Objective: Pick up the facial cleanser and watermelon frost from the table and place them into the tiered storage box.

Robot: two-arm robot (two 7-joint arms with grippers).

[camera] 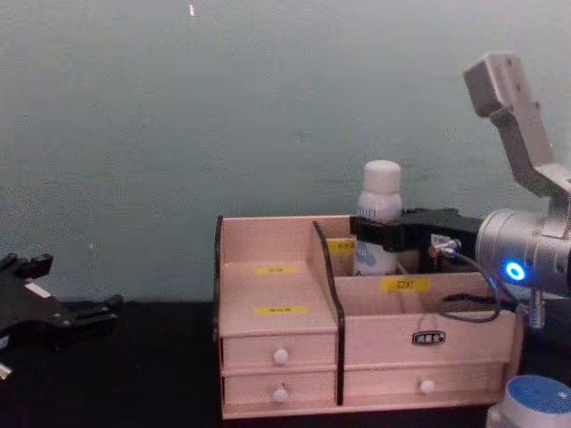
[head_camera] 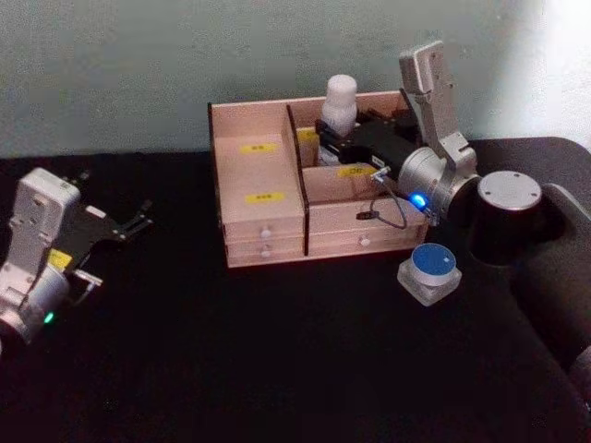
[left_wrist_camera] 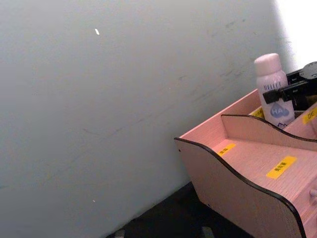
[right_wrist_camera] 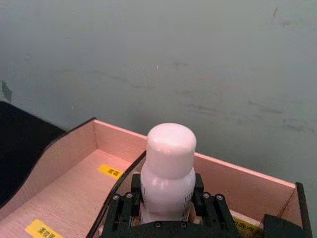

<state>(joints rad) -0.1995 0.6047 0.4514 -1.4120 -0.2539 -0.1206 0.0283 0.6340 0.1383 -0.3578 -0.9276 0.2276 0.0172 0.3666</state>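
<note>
The facial cleanser (head_camera: 339,100), a white bottle with a rounded cap, is held upright, partly lowered into the back right compartment of the tiered storage box (head_camera: 263,221). My right gripper (head_camera: 334,136) is shut on the bottle's body below the cap, with black fingers (right_wrist_camera: 123,206) on both sides of the facial cleanser (right_wrist_camera: 168,168). The chest view has the same grip (camera: 378,234) on the bottle (camera: 379,209) at the box's rim. The watermelon frost (head_camera: 430,271), a squat jar with a blue lid, sits on the black table right of the box's front. My left gripper (head_camera: 137,220) rests open at the far left.
A grey wall rises directly behind the box (left_wrist_camera: 237,163). The right arm's dark bulky link (head_camera: 506,214) lies over the table just behind the jar. Bare black tabletop (head_camera: 259,360) spreads in front of the box and between it and the left arm.
</note>
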